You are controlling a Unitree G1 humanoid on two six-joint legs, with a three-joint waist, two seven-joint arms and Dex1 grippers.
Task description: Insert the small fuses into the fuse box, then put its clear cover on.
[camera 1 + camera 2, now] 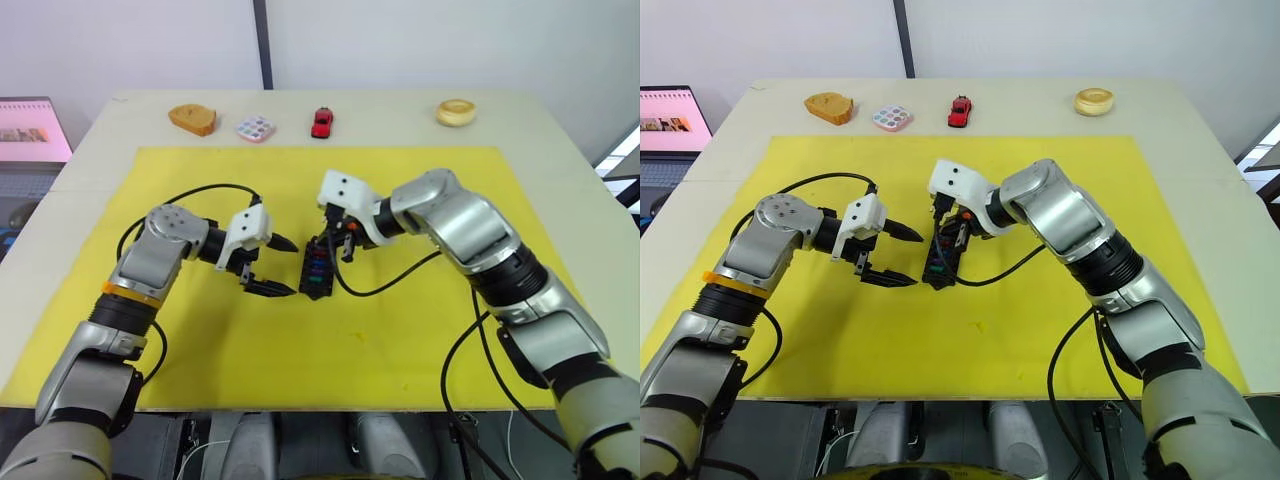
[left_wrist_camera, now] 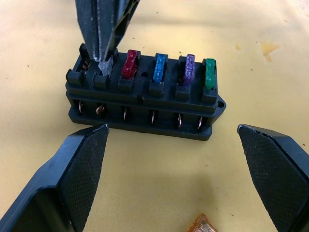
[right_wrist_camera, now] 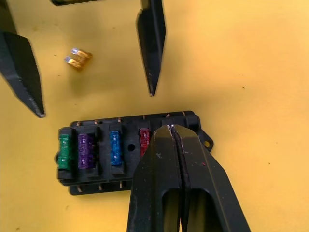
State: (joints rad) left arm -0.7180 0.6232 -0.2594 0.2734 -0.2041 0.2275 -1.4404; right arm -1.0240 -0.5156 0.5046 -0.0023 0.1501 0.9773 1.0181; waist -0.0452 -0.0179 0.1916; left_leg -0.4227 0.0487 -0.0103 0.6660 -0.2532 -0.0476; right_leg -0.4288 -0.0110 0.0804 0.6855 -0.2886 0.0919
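Table: a pale table (image 1: 560,130) is covered in the middle by a big yellow mat (image 1: 400,340); a white wall is seen behind it.
Far edge: a red toy car (image 1: 322,122), a dotted white tile (image 1: 255,128), a brown block (image 1: 192,119) and a round ring (image 1: 455,112) are lined up well away from the work.
Fuse box: the fuse box (image 2: 145,99) is placed on the mat near the middle, between the two grippers.
Done: four small fuses are seen pushed in, green (image 2: 209,74), purple (image 2: 189,69), blue (image 2: 160,67) and red (image 2: 130,64).
Being done: a grey fuse (image 2: 104,65) is judged to be going into the next slot.
Left to do: an amber fuse (image 3: 78,58) is lying on the mat near the box; no clear cover can be made out.
Right gripper: the right gripper (image 3: 175,133) is pressed tight together, tips down on the box's end slots.
Left gripper: the left gripper (image 1: 274,265) is held wide apart and empty, just beside the box.
Room: lots of bare mat is left all around; the mat edges are far off.
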